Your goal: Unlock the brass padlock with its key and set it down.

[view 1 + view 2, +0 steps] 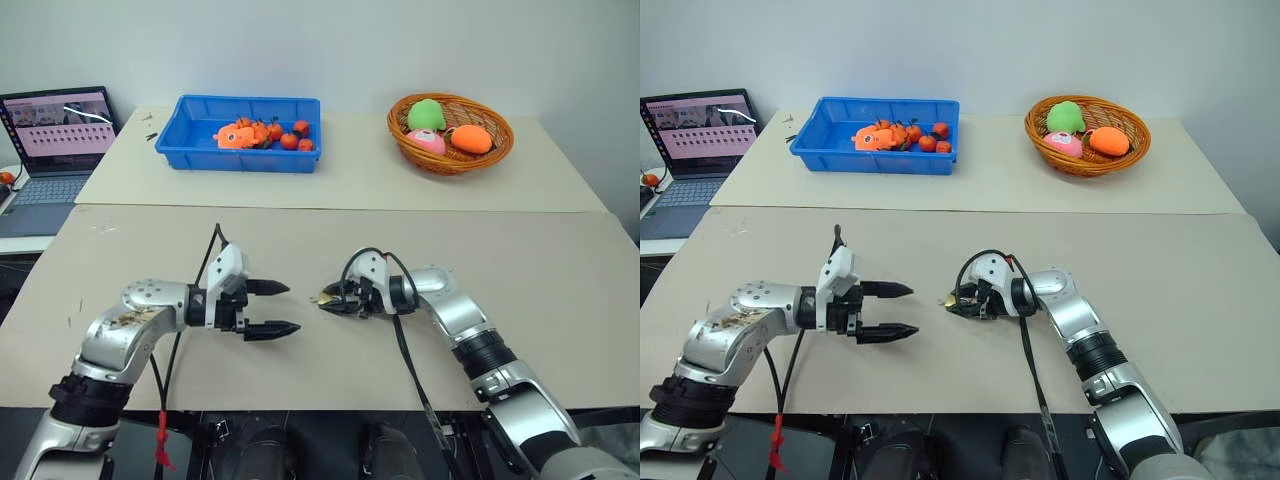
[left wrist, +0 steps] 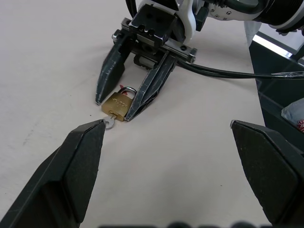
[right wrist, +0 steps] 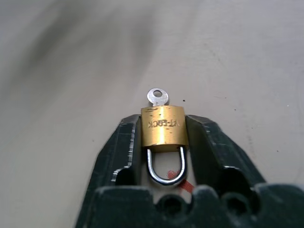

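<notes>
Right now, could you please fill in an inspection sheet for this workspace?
Surface: beige table, scuffed, bare around the arms.
Job's things: brass padlock between the right fingers, shackle closed; key sticking out of its bottom.
Clutter: blue bin of small orange items; wicker basket of plush toys, both at the far side.
Grippers: right gripper shut on the padlock; left gripper open, facing it.
Cables: black cables along both arms.
Surroundings: laptop far left.
</notes>
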You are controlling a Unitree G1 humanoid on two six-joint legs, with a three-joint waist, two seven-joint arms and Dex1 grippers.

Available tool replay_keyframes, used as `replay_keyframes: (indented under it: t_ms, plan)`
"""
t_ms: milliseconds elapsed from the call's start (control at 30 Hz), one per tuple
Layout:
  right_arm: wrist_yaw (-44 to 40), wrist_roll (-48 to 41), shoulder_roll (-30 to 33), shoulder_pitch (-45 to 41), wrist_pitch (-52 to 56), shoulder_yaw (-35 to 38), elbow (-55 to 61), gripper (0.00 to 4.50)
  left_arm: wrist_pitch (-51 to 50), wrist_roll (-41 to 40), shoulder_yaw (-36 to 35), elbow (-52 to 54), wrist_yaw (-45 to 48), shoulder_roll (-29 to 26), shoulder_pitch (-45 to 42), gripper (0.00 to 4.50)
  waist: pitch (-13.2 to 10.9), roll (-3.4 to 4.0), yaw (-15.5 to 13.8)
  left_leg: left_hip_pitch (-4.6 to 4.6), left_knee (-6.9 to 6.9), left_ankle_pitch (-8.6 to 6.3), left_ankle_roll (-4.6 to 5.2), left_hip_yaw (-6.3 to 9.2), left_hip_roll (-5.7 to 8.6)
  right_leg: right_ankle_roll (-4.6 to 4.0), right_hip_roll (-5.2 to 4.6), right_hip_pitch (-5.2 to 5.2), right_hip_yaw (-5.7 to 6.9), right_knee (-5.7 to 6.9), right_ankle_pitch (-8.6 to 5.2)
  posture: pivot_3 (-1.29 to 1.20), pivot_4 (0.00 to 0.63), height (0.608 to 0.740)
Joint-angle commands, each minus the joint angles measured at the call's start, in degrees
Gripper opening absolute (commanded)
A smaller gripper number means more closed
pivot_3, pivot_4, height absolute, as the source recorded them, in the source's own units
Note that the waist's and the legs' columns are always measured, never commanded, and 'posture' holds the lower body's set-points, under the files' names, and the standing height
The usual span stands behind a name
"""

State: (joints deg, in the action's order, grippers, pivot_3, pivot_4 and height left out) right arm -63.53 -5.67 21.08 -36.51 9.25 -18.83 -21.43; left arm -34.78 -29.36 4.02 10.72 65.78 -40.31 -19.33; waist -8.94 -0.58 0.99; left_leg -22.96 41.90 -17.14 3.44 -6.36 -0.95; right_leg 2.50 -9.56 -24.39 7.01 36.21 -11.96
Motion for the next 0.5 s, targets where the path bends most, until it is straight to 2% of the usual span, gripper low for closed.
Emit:
replay_keyframes:
  t_ms: [33,300,500]
  plan:
    - [0.32,1.05,0.06,1.10,-0.09,-0.23,-0.29,0.91,1.81,0.16,-0.18,0.41,0.30,0.15,-0.98,4.50,0.00,0.00,0.00,0.00,0.00,0.00,0.00,0.00,0.00,0.00,0.00,0.00,0.00,0.00,0.00,0.00,0.150,0.692]
    - [1.85,2.40,0.85,2.20,-0.74,-0.57,2.86,0.91,2.42,0.64,0.06,-0.34,-0.15,0.65,-1.38,4.50,0.00,0.00,0.00,0.03,0.00,0.00,0.00,0.00,0.00,0.00,0.00,0.02,0.00,0.01,0.00,0.00,0.150,0.692]
    - [3.57,2.62,6.25,5.74,1.50,2.17,17.88,0.91,2.50,0.54,0.10,-0.55,-0.86,1.48,-1.46,4.50,-0.01,0.01,-0.51,-0.09,0.01,0.00,0.00,0.04,0.02,0.01,-0.03,-0.04,0.03,-0.03,0.00,0.00,0.150,0.692]
